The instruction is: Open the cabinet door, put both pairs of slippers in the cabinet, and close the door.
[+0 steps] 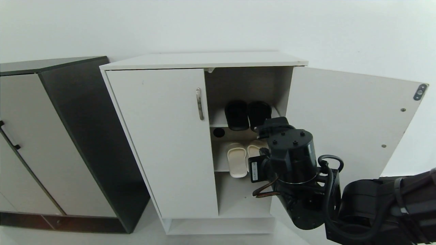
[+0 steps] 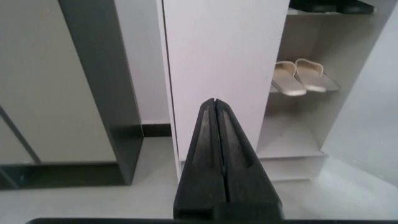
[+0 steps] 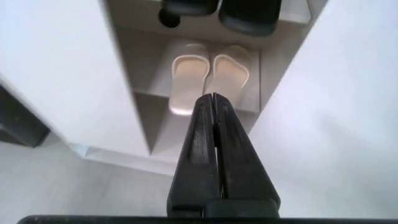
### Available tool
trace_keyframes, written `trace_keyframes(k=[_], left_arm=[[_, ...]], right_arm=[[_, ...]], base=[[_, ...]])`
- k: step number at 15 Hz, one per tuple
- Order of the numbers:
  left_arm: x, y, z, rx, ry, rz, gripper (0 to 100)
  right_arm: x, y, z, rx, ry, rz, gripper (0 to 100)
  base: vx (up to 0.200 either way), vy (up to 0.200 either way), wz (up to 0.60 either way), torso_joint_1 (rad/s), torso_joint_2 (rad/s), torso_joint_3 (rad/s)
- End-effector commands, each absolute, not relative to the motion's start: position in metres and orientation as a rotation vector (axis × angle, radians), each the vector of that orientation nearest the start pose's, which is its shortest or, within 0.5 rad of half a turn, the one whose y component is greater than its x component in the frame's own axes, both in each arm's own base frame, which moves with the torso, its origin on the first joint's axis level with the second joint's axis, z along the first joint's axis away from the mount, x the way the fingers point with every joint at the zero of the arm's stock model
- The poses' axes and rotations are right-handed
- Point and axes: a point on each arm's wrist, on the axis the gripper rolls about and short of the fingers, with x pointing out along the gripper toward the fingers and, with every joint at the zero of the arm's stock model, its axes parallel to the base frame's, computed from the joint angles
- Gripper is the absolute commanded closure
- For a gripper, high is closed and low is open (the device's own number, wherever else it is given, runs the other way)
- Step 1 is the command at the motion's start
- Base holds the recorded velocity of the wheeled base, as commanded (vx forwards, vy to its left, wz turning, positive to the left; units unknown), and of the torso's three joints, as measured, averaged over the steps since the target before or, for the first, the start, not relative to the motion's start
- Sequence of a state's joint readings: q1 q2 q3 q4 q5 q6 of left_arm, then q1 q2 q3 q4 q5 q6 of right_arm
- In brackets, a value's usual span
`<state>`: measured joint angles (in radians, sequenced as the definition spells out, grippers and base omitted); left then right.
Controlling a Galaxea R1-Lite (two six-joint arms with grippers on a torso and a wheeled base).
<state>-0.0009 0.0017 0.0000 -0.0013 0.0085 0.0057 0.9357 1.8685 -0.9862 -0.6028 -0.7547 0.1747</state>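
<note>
Black slippers [image 1: 247, 115] and white slippers [image 1: 237, 159] sit inside the cabinet [image 1: 204, 60]. My right hand [image 3: 214, 99], closed and empty, hangs before its opening; I fear the open door [image 1: 347, 119] may strike it when pushed shut.

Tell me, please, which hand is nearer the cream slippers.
Right. The right hand is just before the cream slippers; the left hand sits farther back, facing the closed door.

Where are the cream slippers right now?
In the head view, the cream slippers sit side by side on the middle shelf of the white cabinet, in its open right half, directly below the black slippers.
</note>
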Motion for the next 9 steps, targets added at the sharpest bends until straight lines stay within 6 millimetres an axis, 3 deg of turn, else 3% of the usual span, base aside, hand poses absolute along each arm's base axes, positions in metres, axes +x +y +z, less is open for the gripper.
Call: trace_keyframes(k=[1, 6, 9], left_arm=[[-0.0227, 0.0002, 0.0757, 0.006, 0.0, 0.009, 100], [-0.0227, 0.0002, 0.0757, 0.006, 0.0, 0.009, 100], [-0.0227, 0.0002, 0.0757, 0.006, 0.0, 0.009, 100]], right_arm=[[0.2193, 0.2716, 0.1696, -0.046, 0.209, 0.162, 100], [0.2193, 0.2707, 0.1658, -0.062, 0.218, 0.16, 100], [0.2197, 0.2703, 0.1658, -0.062, 0.218, 0.158, 100]], base=[[-0.2, 0.0, 0.0, -0.002, 0.0, 0.007], [-0.2, 0.0, 0.0, 0.0, 0.0, -0.001], [0.0, 0.0, 0.0, 0.0, 0.0, 0.0]])
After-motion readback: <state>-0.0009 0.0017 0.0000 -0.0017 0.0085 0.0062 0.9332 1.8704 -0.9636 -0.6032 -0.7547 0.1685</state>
